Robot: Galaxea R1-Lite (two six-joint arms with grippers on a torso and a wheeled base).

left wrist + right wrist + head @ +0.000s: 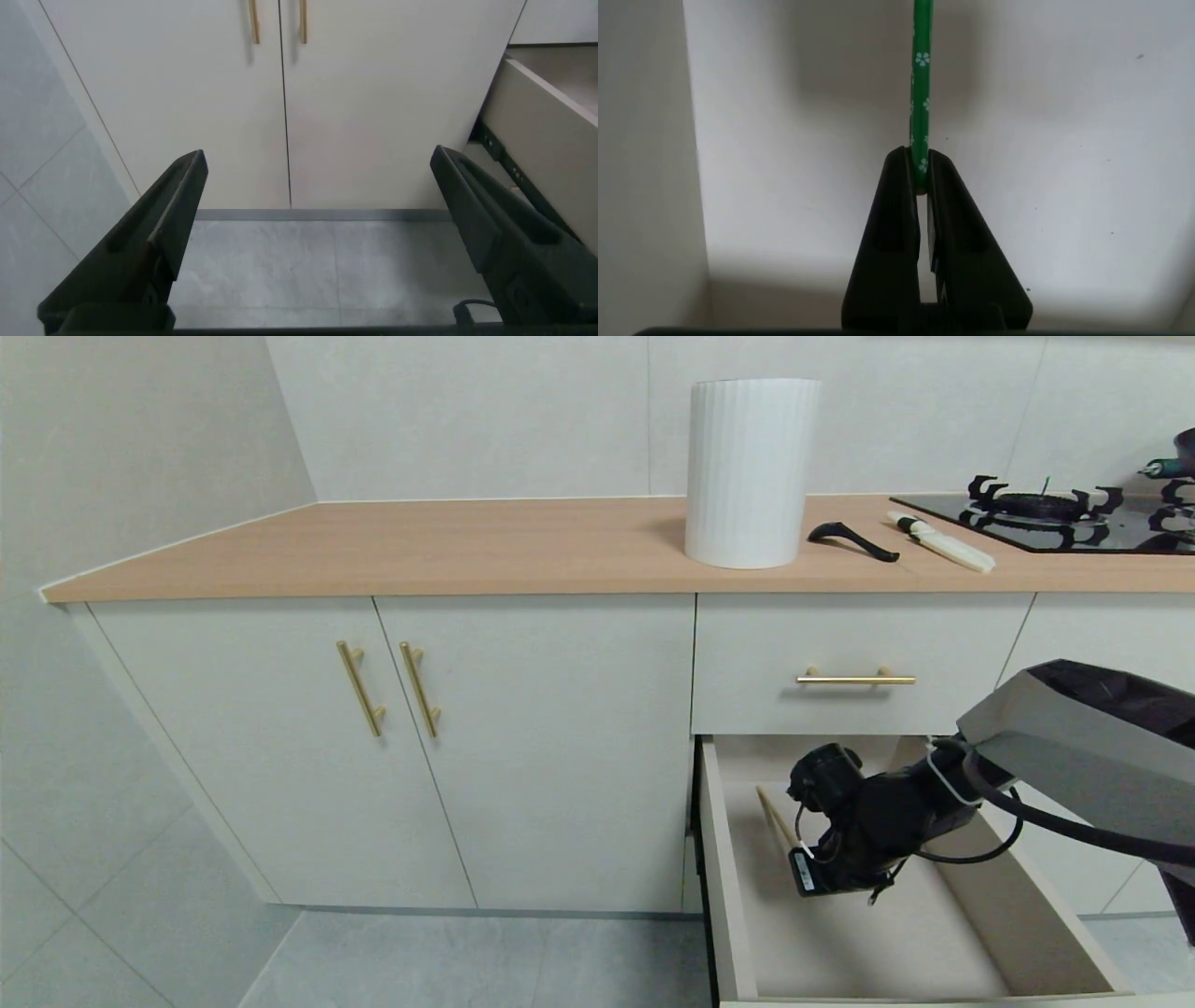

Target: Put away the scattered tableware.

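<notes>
The right gripper sits inside the open beige lower drawer, its fingers clamped on a thin green stick with white flower print, probably a chopstick. The left gripper hangs beside the drawer, low before the pale cabinet doors, fingers spread wide and empty.

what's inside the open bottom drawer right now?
The right gripper, shut on a green flower-patterned stick. A tan stick shows near the left wall of the drawer, possibly the same one. The arm covers the floor beneath it.
</notes>
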